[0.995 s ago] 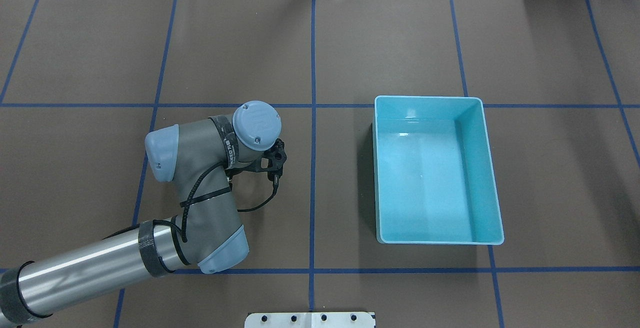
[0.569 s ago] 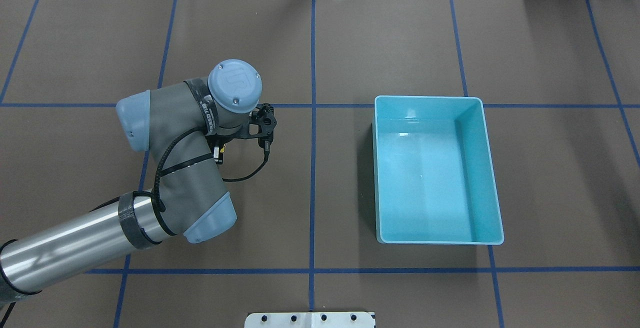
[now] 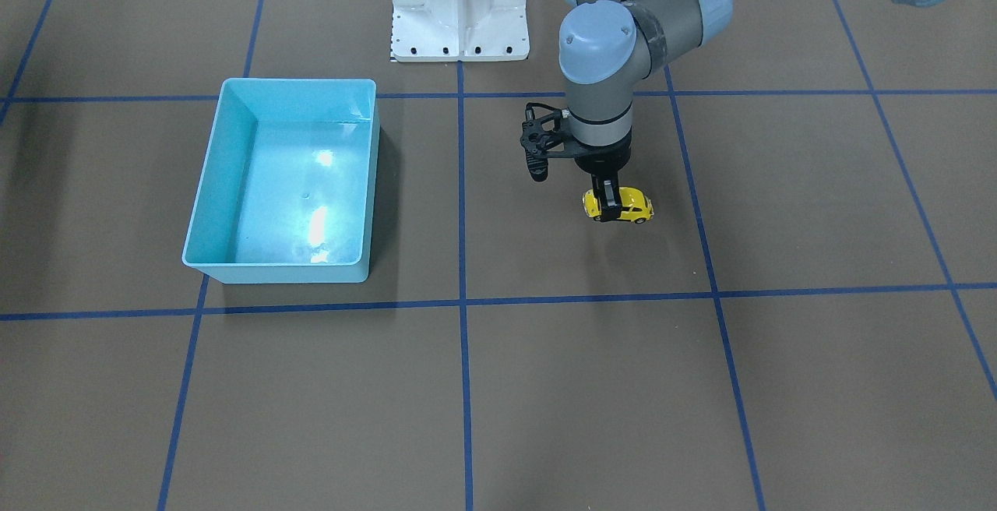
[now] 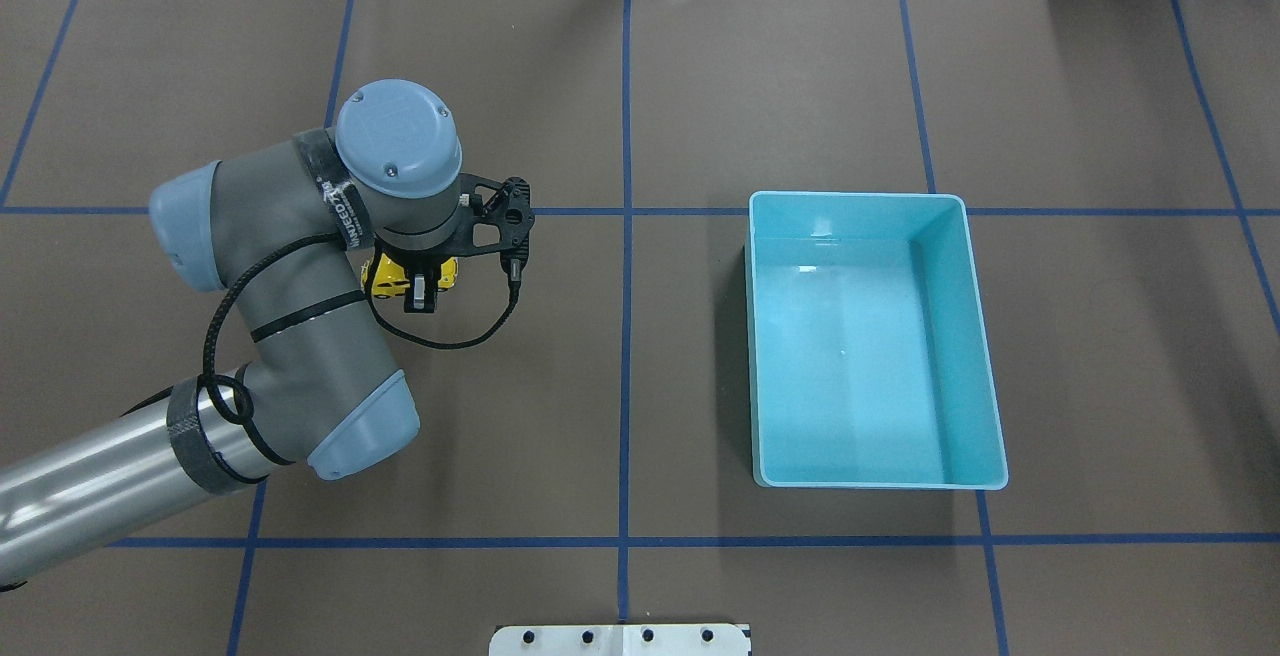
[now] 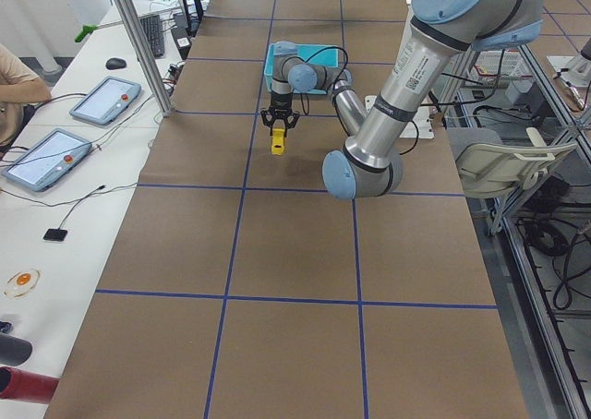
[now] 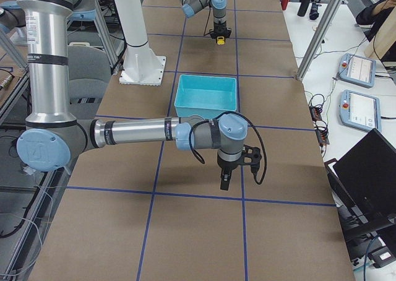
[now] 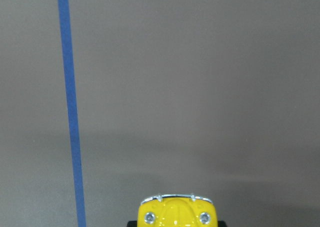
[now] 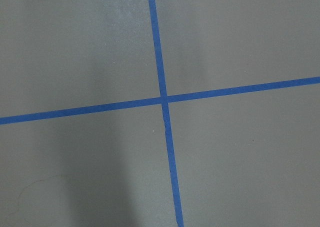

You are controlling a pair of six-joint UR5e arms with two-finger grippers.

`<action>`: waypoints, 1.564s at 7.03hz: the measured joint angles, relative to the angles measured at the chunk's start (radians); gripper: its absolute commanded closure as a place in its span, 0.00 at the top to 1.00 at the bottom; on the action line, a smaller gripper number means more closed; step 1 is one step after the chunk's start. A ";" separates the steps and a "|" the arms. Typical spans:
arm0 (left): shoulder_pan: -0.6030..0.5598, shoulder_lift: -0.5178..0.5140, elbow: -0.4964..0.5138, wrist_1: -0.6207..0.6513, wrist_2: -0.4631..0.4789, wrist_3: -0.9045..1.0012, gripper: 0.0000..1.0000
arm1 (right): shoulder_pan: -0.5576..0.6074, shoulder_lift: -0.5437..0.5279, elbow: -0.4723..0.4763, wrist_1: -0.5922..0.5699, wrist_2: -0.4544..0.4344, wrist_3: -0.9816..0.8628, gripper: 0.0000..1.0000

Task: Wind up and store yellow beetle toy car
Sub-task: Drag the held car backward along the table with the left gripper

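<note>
The yellow beetle toy car (image 3: 619, 206) is lifted a little above the brown mat, in my left half of the table. My left gripper (image 3: 608, 198) points straight down and is shut on its body. In the overhead view the car (image 4: 385, 278) peeks out under the wrist, with the gripper (image 4: 418, 288) on it. The left wrist view shows the car's nose (image 7: 176, 213) at the bottom edge. The light-blue bin (image 4: 753, 336) stands empty on my right side, well apart from the car. My right gripper (image 6: 224, 181) hangs over bare mat; I cannot tell whether it is open.
The white robot base plate (image 3: 459, 5) sits at the table's near edge. Blue tape lines (image 4: 626, 336) cross the brown mat. Operator tablets (image 5: 102, 101) lie on a side table beyond the far edge.
My left arm has risen and moved a little away from the robot base. The yellow car, hidden under the wrist before, now peeks out beneath it.
</note>
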 measured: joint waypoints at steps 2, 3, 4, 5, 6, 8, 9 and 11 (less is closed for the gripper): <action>-0.021 0.050 -0.017 -0.019 -0.095 0.042 0.00 | 0.000 0.000 0.000 0.000 -0.001 0.000 1.00; -0.029 0.081 -0.039 -0.024 -0.131 0.052 0.00 | 0.000 0.000 -0.001 0.000 -0.001 0.000 1.00; -0.034 0.109 -0.054 -0.039 -0.160 0.055 0.00 | 0.000 0.001 -0.001 0.000 -0.001 0.000 1.00; -0.039 0.129 -0.059 -0.058 -0.179 0.055 0.00 | 0.000 0.001 -0.001 0.000 -0.001 0.000 1.00; -0.041 0.152 -0.059 -0.090 -0.187 0.054 0.00 | 0.000 0.001 -0.001 0.000 -0.001 0.000 1.00; -0.044 0.199 -0.058 -0.185 -0.188 0.048 0.00 | 0.000 0.002 0.001 0.000 0.000 0.000 1.00; -0.044 0.216 -0.059 -0.215 -0.187 0.050 0.00 | 0.000 0.002 0.000 0.000 0.000 0.000 1.00; -0.045 0.262 -0.059 -0.283 -0.183 0.056 0.00 | 0.000 0.002 -0.001 0.000 0.000 0.000 1.00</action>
